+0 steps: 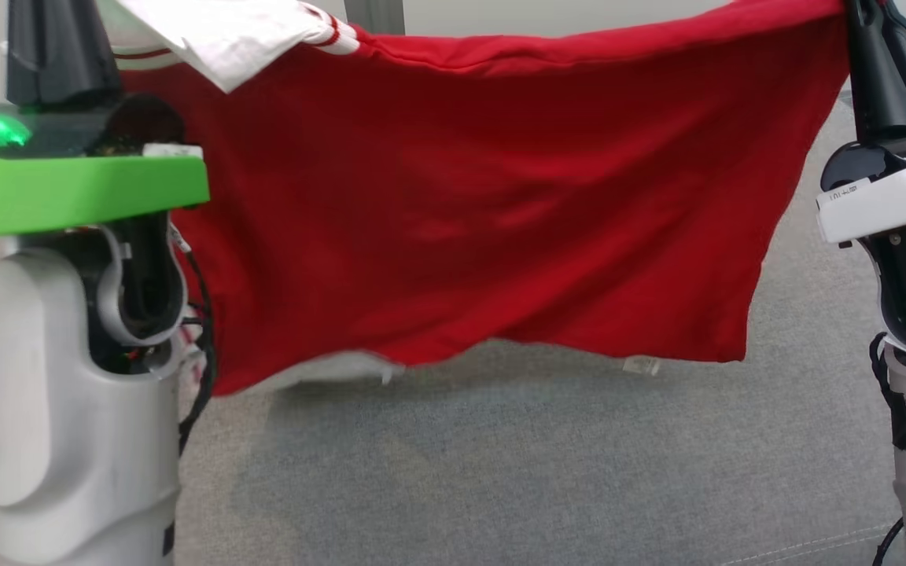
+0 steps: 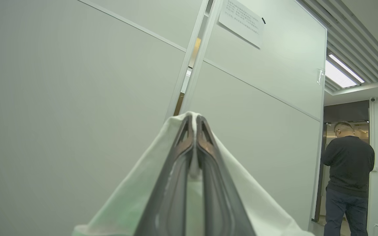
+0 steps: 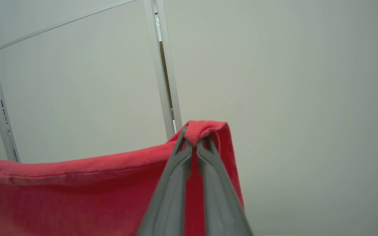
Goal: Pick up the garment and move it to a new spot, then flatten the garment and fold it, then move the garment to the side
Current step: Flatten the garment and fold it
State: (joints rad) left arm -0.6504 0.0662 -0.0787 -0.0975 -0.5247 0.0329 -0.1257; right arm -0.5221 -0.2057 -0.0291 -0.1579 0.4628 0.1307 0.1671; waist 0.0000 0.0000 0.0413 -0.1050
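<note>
Left gripper: fingers pressed together on a thin white fold of the garment. Right gripper: fingers pressed together on a bunched red edge.

Risk: each pinch takes only a little cloth, close to the fingertips. Spreading the arms wider, or a quick swing, could strip one corner free and drop that side.

The garment hangs as a sheet between the two grippers, with its top edge taut and its lower hem just above the grey surface.

Red garment curtaining the span from left gripper to right gripper, open grey surface below, wall ahead, person far off.
</note>
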